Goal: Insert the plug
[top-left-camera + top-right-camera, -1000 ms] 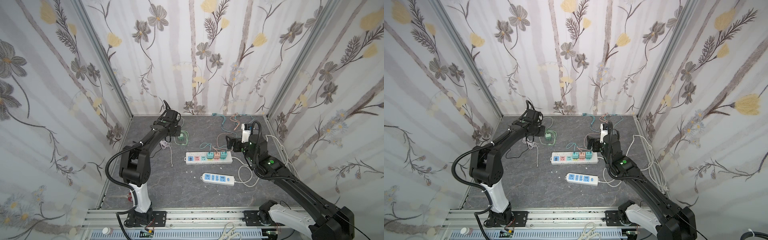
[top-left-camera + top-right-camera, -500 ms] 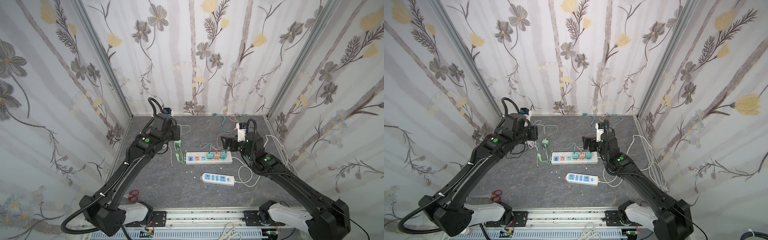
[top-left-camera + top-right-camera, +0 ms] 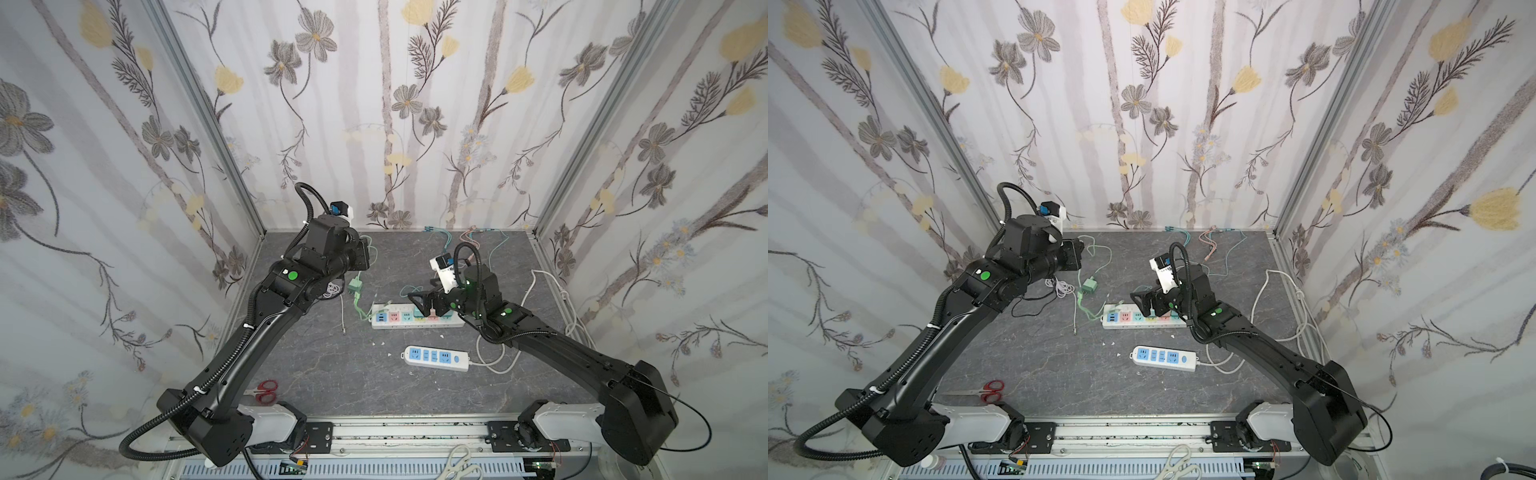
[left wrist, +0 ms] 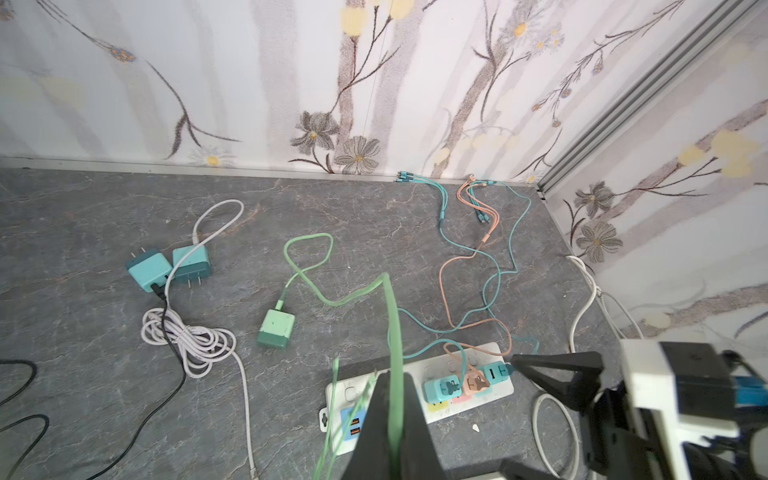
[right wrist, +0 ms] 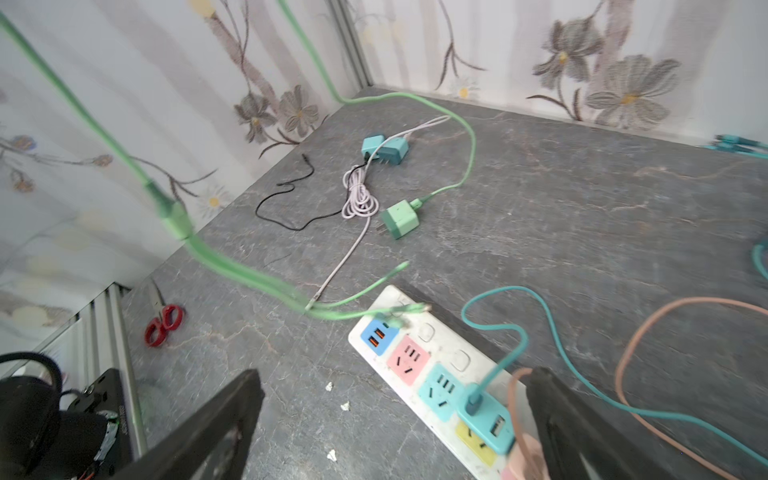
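1. Left wrist view: the left gripper (image 4: 390, 386) is seen clamped on the green cable (image 4: 392, 316), which rises slack from between the jaws and loops back down to the green plug (image 4: 276, 328).
2. The green plug is found lying on its side on the table (image 4: 104, 199), apart from the power strip (image 5: 428, 328), with its prongs level with the table rather than pointing down.
3. The right gripper (image 5: 395, 374) is held wide open above the power strip, and nothing is gripped between its jaws.
4. The plug is judged to be a light, rigid block of smooth plastic. The cable is soft, so the plug would only be dragged or swung by it, not steered.
5. Hold is best taken on two flat opposite sides of the plug body, clear of the prongs and the cable end. The prongs could then be turned down onto a free socket such as the pink socket (image 5: 407, 359).
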`<state>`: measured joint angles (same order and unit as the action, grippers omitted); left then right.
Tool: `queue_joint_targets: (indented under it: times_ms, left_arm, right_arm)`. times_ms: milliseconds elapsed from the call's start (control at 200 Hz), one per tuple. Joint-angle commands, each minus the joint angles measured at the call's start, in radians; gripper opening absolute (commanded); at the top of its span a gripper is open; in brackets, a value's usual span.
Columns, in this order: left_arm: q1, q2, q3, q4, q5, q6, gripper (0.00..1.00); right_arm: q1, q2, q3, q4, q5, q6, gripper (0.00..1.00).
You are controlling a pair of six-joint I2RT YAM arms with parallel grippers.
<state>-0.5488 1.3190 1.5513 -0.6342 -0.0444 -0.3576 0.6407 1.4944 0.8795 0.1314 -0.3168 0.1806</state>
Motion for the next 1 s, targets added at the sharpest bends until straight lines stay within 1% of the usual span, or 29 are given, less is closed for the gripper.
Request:
queue_joint_targets:
  times_ms: [0,150,175,260,360,425,440,490,535,585,610,659,694,714,739,879,919,929,994]
  left_arm:
    - [0.003,0.008,0.020,0.053,0.030,-0.041,0.00]
    - [0.004,0.016,0.041,0.040,0.028,-0.049,0.00]
    - [0.004,0.016,0.041,0.039,0.028,-0.051,0.00]
    - [0.006,0.015,0.041,0.039,0.038,-0.061,0.00]
    - [0.007,0.011,0.041,0.036,0.041,-0.070,0.00]
    - [0.009,0.009,0.040,0.034,0.041,-0.073,0.00]
    - [0.009,0.009,0.040,0.033,0.041,-0.074,0.00]
    - [0.010,0.007,0.039,0.030,0.038,-0.076,0.00]
    - [0.011,0.004,0.037,0.030,0.035,-0.076,0.00]
    - [0.013,0.003,0.035,0.026,0.026,-0.074,0.00]
    - [0.013,0.001,0.035,0.024,0.022,-0.074,0.00]
    - [0.018,-0.001,0.029,0.021,0.009,-0.071,0.00]
    - [0.021,-0.003,0.024,0.022,0.002,-0.071,0.00]
    - [0.023,-0.004,0.019,0.022,0.000,-0.070,0.00]
    - [0.027,-0.003,0.015,0.024,0.000,-0.069,0.00]
    - [0.045,0.025,0.008,0.027,0.022,-0.059,0.00]
    - [0.051,0.038,0.010,0.031,0.032,-0.055,0.00]
    - [0.052,0.042,0.010,0.032,0.036,-0.054,0.00]
    - [0.069,0.076,0.018,0.065,0.070,-0.043,0.00]
  right_arm:
    - [0.043,0.077,0.018,0.173,-0.085,-0.089,1.00]
    - [0.096,0.212,0.048,0.318,-0.115,-0.146,0.99]
    - [0.108,0.237,0.083,0.330,-0.103,-0.164,0.99]
    - [0.129,0.305,0.118,0.393,-0.044,-0.193,0.99]
    - [0.132,0.380,0.155,0.497,-0.045,-0.214,0.99]
    - [0.132,0.418,0.190,0.522,-0.039,-0.224,0.99]
    - [0.162,0.428,0.202,0.526,-0.037,-0.231,0.99]
    - [0.173,0.455,0.233,0.527,-0.035,-0.242,0.96]
    - [0.184,0.475,0.258,0.523,-0.034,-0.243,0.90]
    - [0.189,0.484,0.271,0.536,-0.027,-0.219,0.79]
    - [0.191,0.483,0.270,0.545,-0.018,-0.201,0.71]
    - [0.191,0.469,0.258,0.563,0.005,-0.175,0.47]
    - [0.191,0.453,0.242,0.576,0.027,-0.168,0.32]
    - [0.189,0.441,0.231,0.579,0.041,-0.165,0.26]
    - [0.188,0.425,0.221,0.572,0.053,-0.162,0.20]
    - [0.149,0.326,0.201,0.425,0.043,-0.156,0.00]
    - [0.146,0.297,0.192,0.391,0.043,-0.147,0.00]
    - [0.121,0.290,0.190,0.384,0.044,-0.142,0.00]
    - [0.073,0.250,0.185,0.330,0.042,-0.101,0.00]
